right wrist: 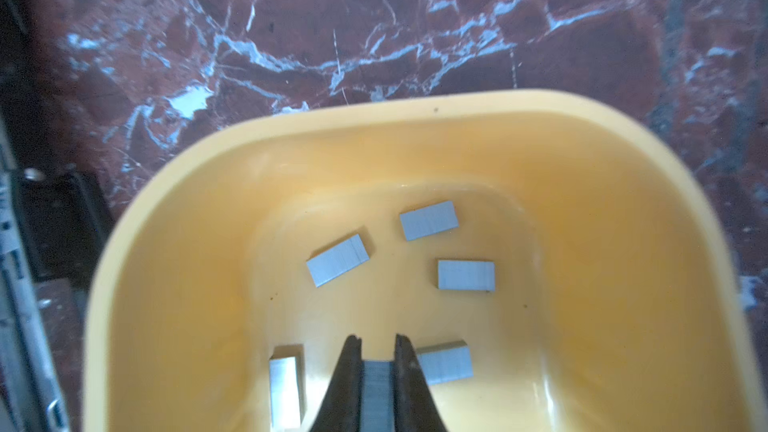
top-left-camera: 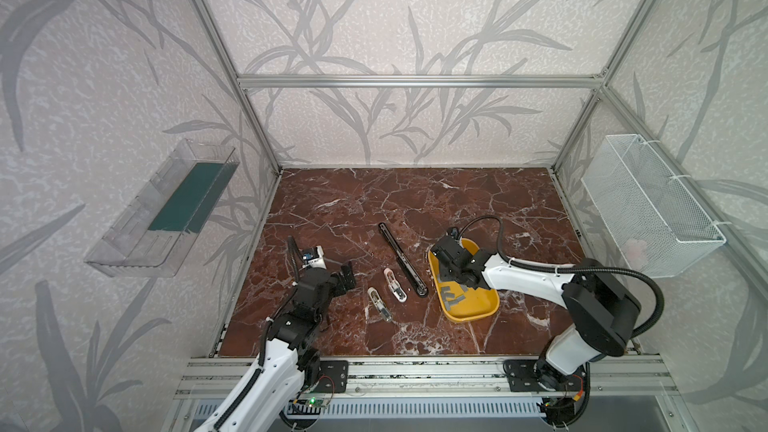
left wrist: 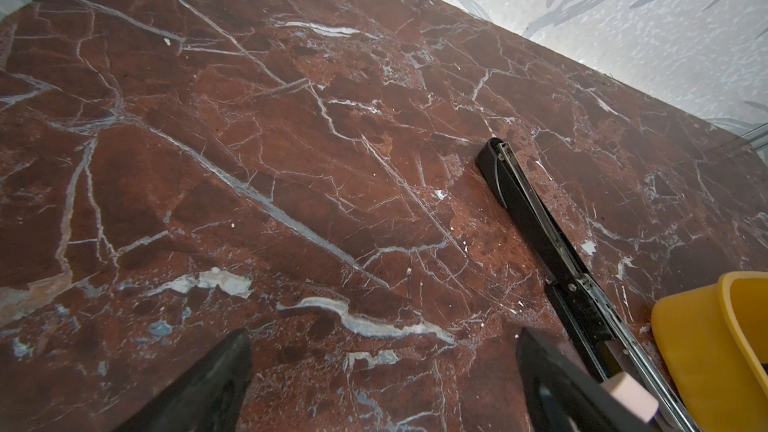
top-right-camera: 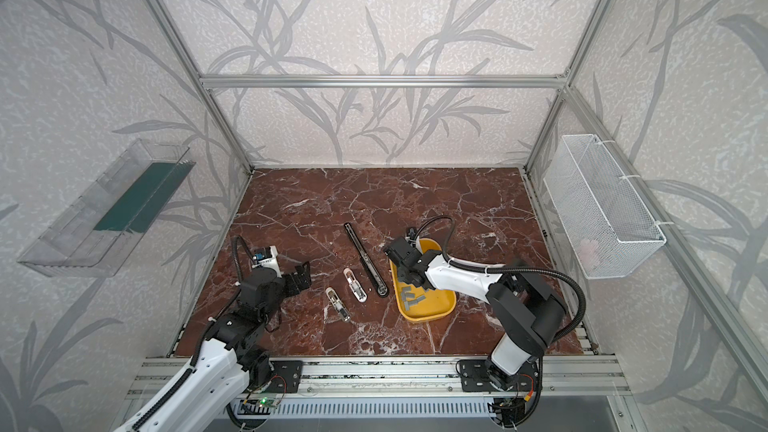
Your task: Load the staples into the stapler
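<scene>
One thin flat grey metal staple strip (right wrist: 377, 392) is pinched by the clenched right gripper (right wrist: 377, 340), low inside the yellow rounded plastic tray (right wrist: 374, 118) at right. It could slip or twist out when lifted, the hold being narrow. Five more loose strips (right wrist: 337, 259) are counted on the tray floor in the right wrist view. Spread wide and empty, the left gripper (left wrist: 384, 336) is held near left. Staplers counted mid-table: two small pale opened staplers (top-left-camera: 394, 284), one long black opened stapler (top-left-camera: 402, 257).

Yellow tray (right wrist: 582, 139), grey staples (right wrist: 337, 259), red marbled table (right wrist: 415, 14)
</scene>
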You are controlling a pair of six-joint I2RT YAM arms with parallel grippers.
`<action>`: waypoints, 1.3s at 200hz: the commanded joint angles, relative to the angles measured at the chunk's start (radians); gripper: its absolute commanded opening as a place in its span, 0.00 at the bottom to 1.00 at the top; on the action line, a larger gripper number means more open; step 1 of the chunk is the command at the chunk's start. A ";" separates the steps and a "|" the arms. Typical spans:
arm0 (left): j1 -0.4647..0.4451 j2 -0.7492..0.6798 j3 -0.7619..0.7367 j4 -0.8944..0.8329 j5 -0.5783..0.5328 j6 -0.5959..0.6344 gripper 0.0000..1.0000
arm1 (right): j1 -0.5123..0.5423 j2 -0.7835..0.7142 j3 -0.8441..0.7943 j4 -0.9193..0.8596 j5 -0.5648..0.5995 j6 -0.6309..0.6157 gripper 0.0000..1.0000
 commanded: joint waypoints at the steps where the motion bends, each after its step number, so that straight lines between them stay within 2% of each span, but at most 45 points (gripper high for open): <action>1: 0.003 -0.042 0.021 -0.017 0.007 -0.018 0.99 | 0.027 -0.102 -0.050 0.029 0.048 -0.064 0.13; 48: 0.003 -0.243 -0.024 -0.074 0.014 -0.028 0.99 | 0.070 -0.308 -0.189 0.182 -0.005 -0.195 0.11; 87: 0.003 -0.299 -0.036 -0.089 0.007 -0.030 0.99 | 0.146 -0.378 -0.233 0.306 -0.035 -0.303 0.11; 112: 0.003 -0.277 -0.030 -0.090 0.020 -0.030 0.99 | 0.181 -0.342 -0.226 0.408 -0.099 -0.402 0.11; 119: 0.003 -0.270 -0.027 -0.090 0.026 -0.031 0.99 | 0.222 -0.322 -0.224 0.438 -0.108 -0.427 0.11; 140: 0.003 -0.258 -0.024 -0.085 0.029 -0.028 0.99 | 0.235 -0.252 -0.216 0.537 -0.155 -0.466 0.11; 187: 0.001 -0.202 -0.022 -0.043 0.027 -0.028 0.99 | 0.235 -0.114 -0.098 0.519 -0.180 -0.527 0.09; 228: 0.000 -0.199 -0.025 -0.012 0.100 -0.012 0.99 | 0.222 -0.017 -0.040 0.490 -0.151 -0.494 0.08; 246: 0.000 -0.237 -0.036 -0.014 0.098 -0.011 0.99 | 0.217 0.002 -0.048 0.459 -0.101 -0.442 0.07; 260: 0.000 -0.258 -0.040 -0.021 0.088 -0.013 0.99 | 0.217 0.009 -0.055 0.447 -0.099 -0.446 0.07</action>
